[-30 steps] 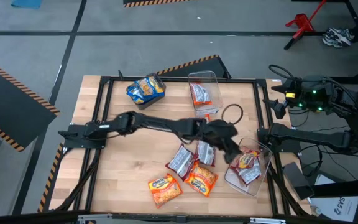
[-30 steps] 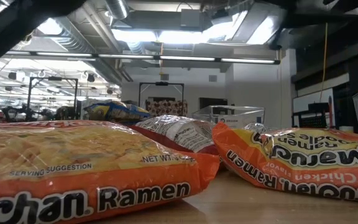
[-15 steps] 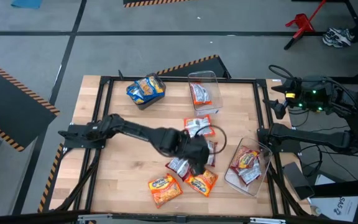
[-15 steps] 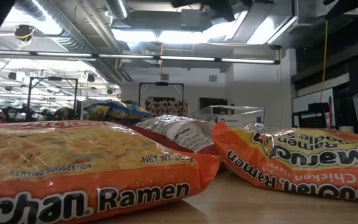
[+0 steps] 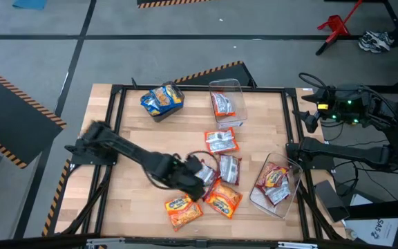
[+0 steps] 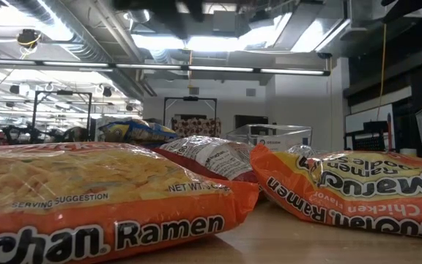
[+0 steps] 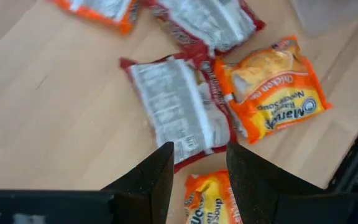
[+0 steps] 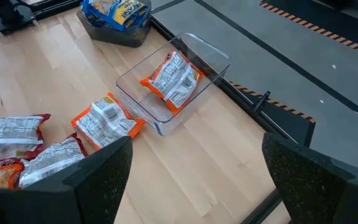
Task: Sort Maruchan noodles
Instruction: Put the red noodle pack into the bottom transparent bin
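Several noodle packets lie flat near the table's near edge. Two are orange (image 5: 183, 211) (image 5: 223, 199). Two are red-and-silver (image 5: 228, 168) (image 7: 179, 109), and one silver packet with orange edges (image 5: 221, 141) lies farther back. My left gripper (image 5: 193, 181) (image 7: 199, 171) hovers open just left of the red-and-silver packet, fingers on either side of its near edge in the left wrist view, touching nothing. My right gripper (image 8: 207, 186) is open, parked at the table's right edge (image 5: 302, 152). The low view shows orange packets (image 6: 101, 198) (image 6: 357, 187) close up.
A clear bin (image 5: 226, 88) at the far edge holds one orange packet (image 8: 171, 79). A dark bin (image 5: 162, 99) to its left holds blue-and-yellow packets. A second clear bin (image 5: 290, 181) near the right edge holds red packets. Bare wood lies on the table's left half.
My left gripper has drawn back from the right clear bin toward the table's left, passing over the loose packets, its arm folding in. The silver packet with orange edges, covered by the arm before, now shows. The packets have not visibly moved.
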{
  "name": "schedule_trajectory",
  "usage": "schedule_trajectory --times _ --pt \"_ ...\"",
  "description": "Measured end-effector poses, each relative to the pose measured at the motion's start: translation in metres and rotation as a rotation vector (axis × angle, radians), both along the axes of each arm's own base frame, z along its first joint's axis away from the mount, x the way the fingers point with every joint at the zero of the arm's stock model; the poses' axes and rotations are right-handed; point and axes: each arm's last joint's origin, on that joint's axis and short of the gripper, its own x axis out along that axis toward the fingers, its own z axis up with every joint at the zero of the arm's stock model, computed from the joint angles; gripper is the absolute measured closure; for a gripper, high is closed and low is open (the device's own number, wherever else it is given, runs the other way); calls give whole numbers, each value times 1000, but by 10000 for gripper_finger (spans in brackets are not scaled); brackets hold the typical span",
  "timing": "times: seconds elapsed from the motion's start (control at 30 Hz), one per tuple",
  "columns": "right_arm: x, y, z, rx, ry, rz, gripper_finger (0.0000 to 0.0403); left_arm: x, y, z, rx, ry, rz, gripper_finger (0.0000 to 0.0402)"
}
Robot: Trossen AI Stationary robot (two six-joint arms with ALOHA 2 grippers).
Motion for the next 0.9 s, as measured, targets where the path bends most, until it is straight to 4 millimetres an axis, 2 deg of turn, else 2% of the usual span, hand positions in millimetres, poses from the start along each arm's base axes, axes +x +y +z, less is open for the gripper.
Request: schedule_trajectory --times 0.1,0.3,0.43,0.63,0.9 --pt "0 0 0 -8 4 -10 56 -21 17 -10 -83 -79 45 261" --pt "-1 -1 0 -17 7 -33 56 -38 38 -77 -274 -181 86 256" --pt "-1 -1 0 -16 6 -34 56 -48 43 -110 -284 -186 92 246" --pt "0 -2 1 -11 -19 -76 56 -55 48 -129 -292 -219 59 221" --pt "2 -3 4 -16 -59 -84 56 -53 53 -136 -334 -334 32 172"
